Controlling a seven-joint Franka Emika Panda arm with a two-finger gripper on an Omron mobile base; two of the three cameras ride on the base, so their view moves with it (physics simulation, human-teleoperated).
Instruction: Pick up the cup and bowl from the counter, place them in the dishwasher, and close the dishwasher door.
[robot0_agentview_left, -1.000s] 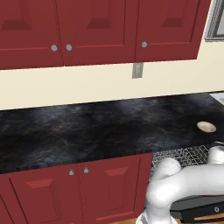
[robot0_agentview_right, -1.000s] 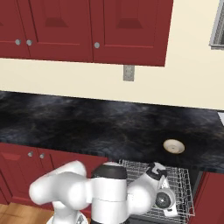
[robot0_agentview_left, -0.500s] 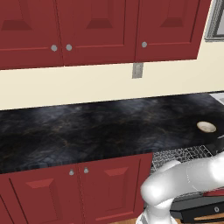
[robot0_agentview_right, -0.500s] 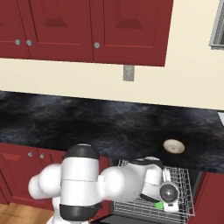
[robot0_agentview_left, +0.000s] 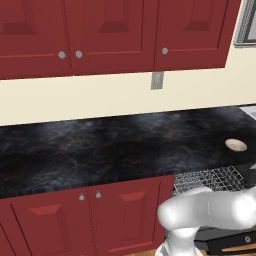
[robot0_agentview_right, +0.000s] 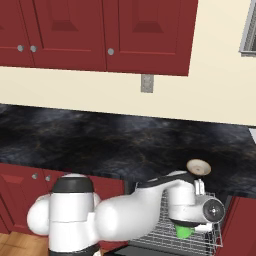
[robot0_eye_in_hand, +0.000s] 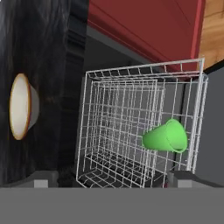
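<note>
The cup (robot0_eye_in_hand: 166, 137) lay on its side in the dishwasher (robot0_eye_in_hand: 140, 127) rack, free of the jaws, which stood spread. The bowl (robot0_agentview_right: 198, 167) sat on the counter (robot0_agentview_right: 100, 145) near its right end; it and the door remained.

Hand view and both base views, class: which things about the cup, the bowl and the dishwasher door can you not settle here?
- Cup: resting on the dishwasher rack or above it, unclear in the hand view; the arm covers most of it in the right base view.
- Dishwasher door: cut off by frame edges.
</note>
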